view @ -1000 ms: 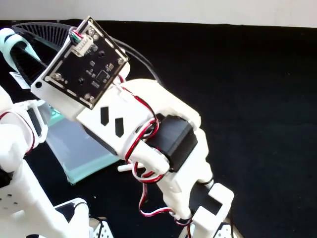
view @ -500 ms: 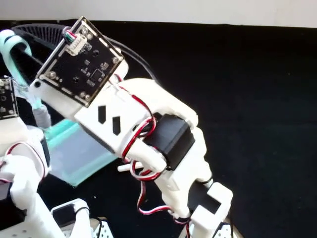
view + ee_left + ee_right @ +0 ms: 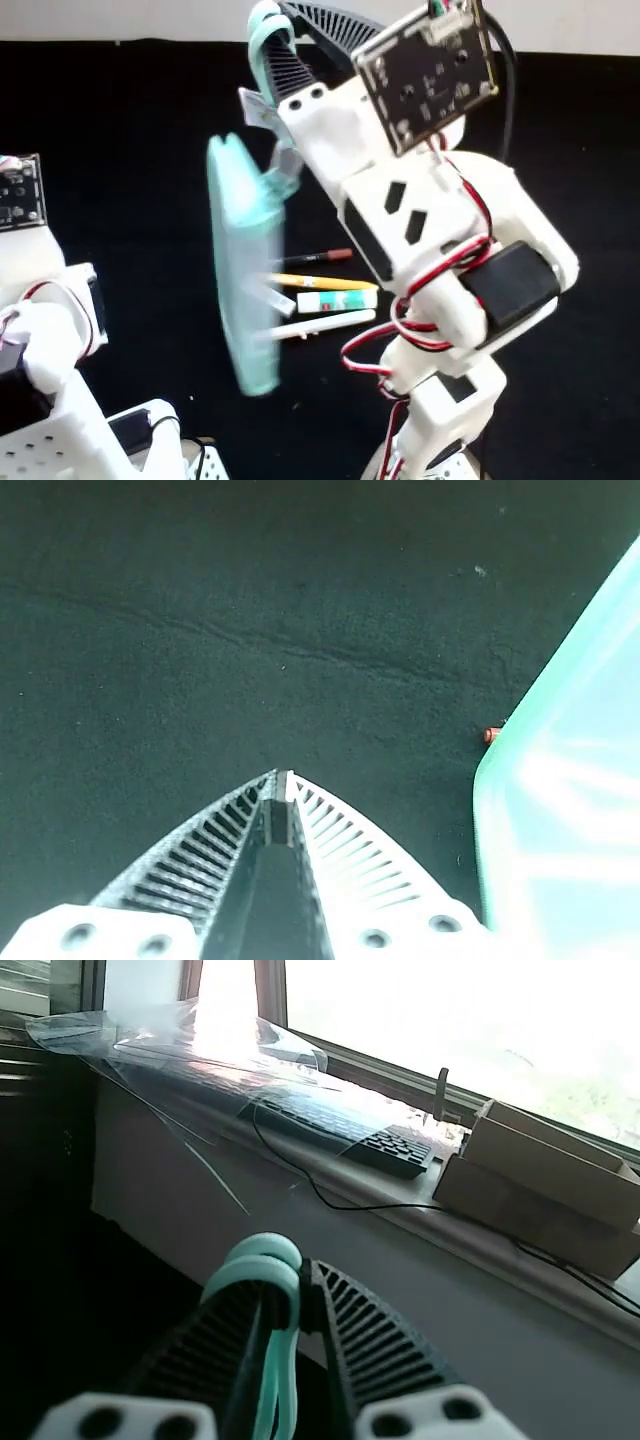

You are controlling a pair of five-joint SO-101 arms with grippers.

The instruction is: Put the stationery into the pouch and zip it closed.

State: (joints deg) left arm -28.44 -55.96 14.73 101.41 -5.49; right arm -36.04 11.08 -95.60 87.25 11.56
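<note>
My right gripper (image 3: 285, 50) is raised high over the back of the table, shut on the teal loop (image 3: 265, 1275) of the pouch. The translucent teal pouch (image 3: 243, 270) hangs from it upright, clear of the table. Beside the pouch on the black mat lie a red-tipped pencil (image 3: 318, 257), a yellow pencil (image 3: 322, 283), a white-and-green stick (image 3: 337, 300) and a white pen (image 3: 322, 324). My left gripper (image 3: 278, 780) is shut on nothing, well above bare mat, with the pouch's edge (image 3: 560, 810) and a red tip (image 3: 492, 735) off to one side.
The left arm's white body (image 3: 40, 350) stands at the front left corner. The right arm's base (image 3: 440, 410) takes up the front centre. Black mat (image 3: 600, 150) stretches free to the right and at the back left. A wall runs behind the table.
The right arm has swung to the right, carrying the pouch, which hangs upright. The stationery beneath has come into sight. The left arm has barely moved.
</note>
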